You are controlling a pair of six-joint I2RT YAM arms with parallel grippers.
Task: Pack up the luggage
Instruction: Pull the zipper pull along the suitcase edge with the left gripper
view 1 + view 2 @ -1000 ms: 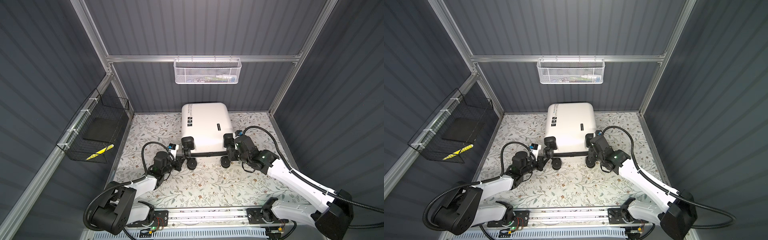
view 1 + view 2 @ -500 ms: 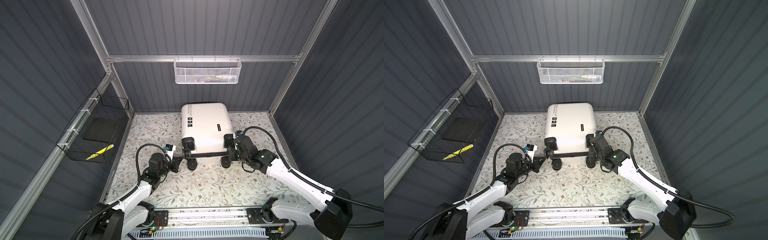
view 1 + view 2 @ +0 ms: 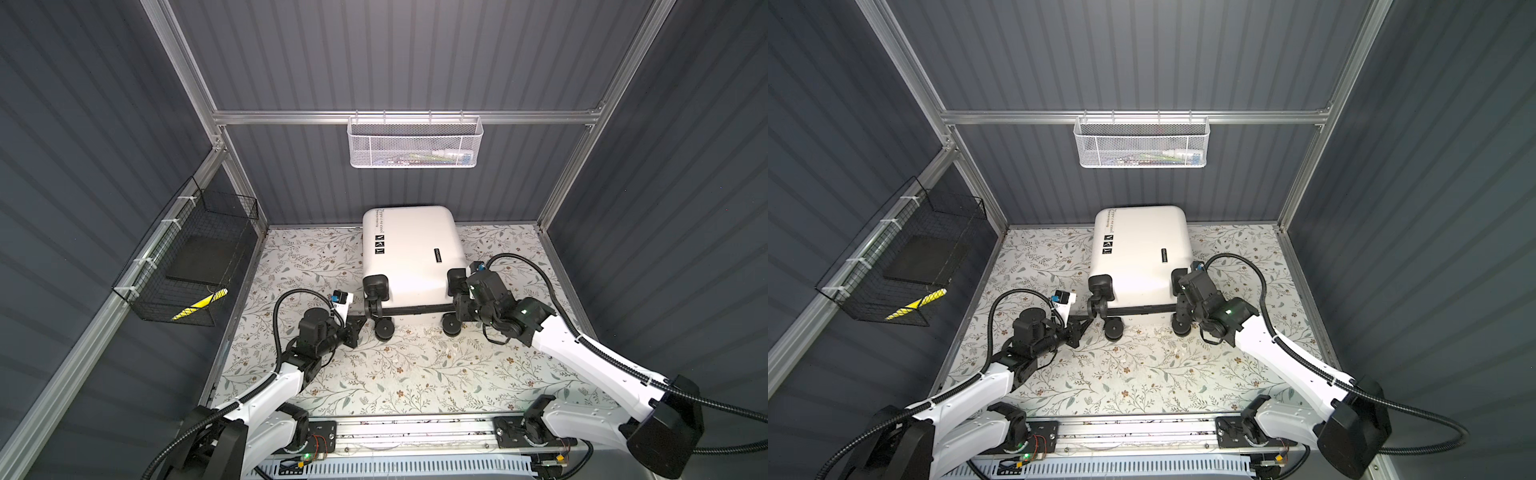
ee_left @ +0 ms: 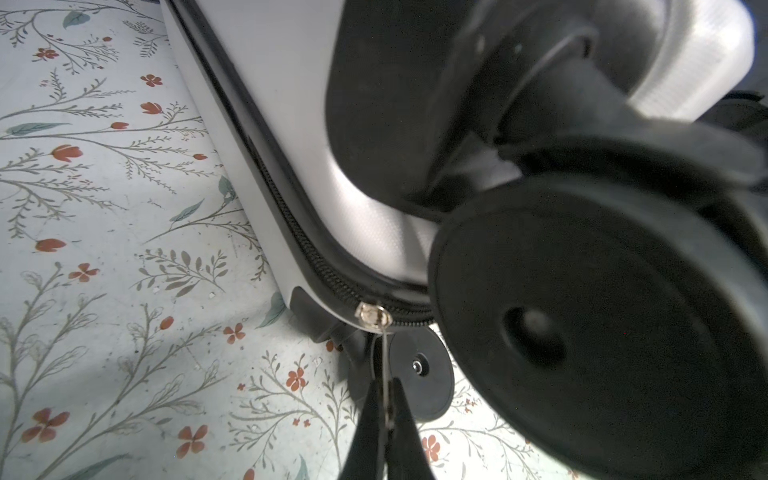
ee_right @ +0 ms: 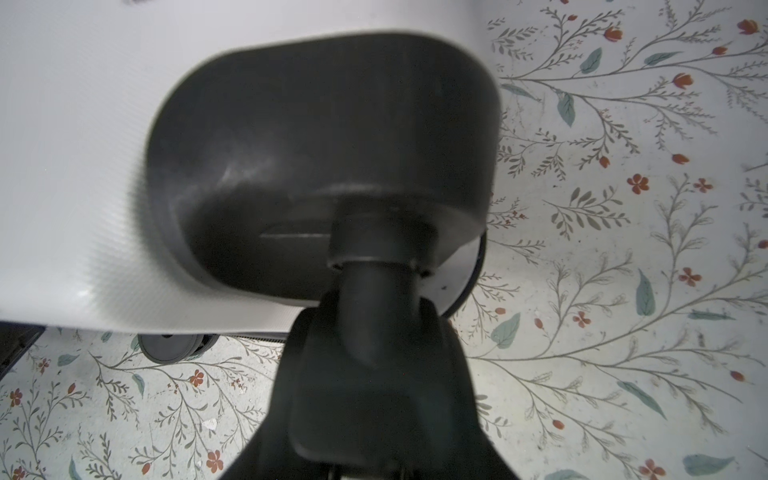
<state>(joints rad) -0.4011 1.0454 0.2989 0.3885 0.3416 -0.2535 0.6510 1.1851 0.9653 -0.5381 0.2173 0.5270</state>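
— What's the left gripper (image 3: 360, 324) doing, centre-left?
— Pinched tight on the zipper pull (image 4: 385, 357). The right gripper (image 3: 459, 307) clamps a caster (image 5: 374, 266)
— And the luggage (image 3: 409, 249)?
— Lying flat, zipped, mid-frame, near the back wall

white arms (image 3: 266, 390), black joints (image 3: 316, 328), cables (image 3: 536, 266)

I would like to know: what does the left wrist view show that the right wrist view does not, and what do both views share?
Only the left wrist view shows the black zipper, its silver slider and the thin zipper pull pinched in the shut jaws of the left gripper. Only the right wrist view shows the right gripper closed around a caster stem under its black housing. Both show the luggage with its white shell, a spinner wheel and the floral mat.
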